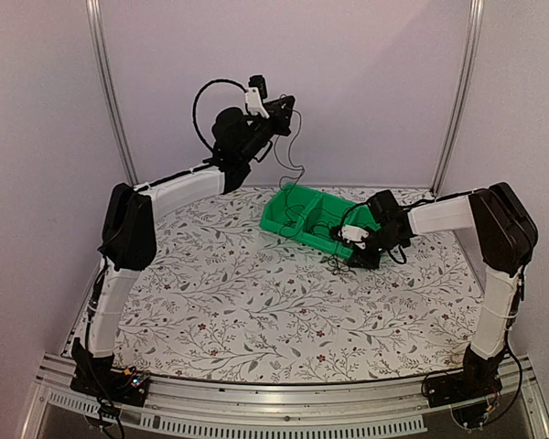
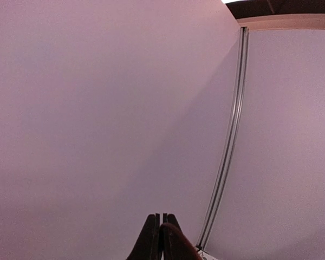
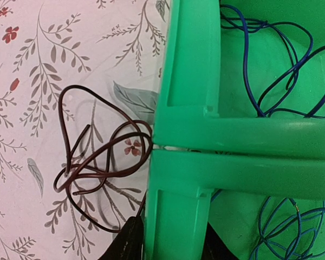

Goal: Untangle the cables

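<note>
A green bin [image 3: 187,76] sits on the floral-patterned table [image 1: 238,302].

One cable [image 3: 103,149] lies beside the bin [image 3: 189,124], perhaps touching; others [image 3: 286,73] inside.

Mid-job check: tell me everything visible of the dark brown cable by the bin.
The dark brown cable is a thin, glossy wire, curled in loose overlapping loops with a free end showing inside. It lies on the floral tablecloth just outside the green bin, its rightmost loop reaching the bin's wall.
</note>
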